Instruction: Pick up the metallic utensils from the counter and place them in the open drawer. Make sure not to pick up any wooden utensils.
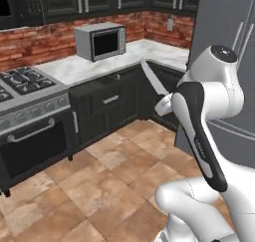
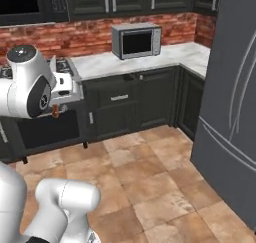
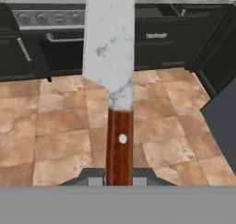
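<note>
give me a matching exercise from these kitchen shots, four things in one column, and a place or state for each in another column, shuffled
Things:
1. knife
2. microwave
3. fridge
4. stove

Places or states:
A. on the marble worktop, by the brick wall
B. held in the gripper, blade pointing away
C. tall and grey, at the worktop's right end
D. left of the dark cabinets, oven door shut

Pairs: 1-B, 2-A, 3-C, 4-D

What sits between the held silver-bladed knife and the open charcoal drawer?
Nothing visible. The gripper holds the silver-bladed, reddish-brown-handled knife over bare terracotta floor tiles, blade towards the black cabinets. An open drawer front juts from them beside the oven.
</note>
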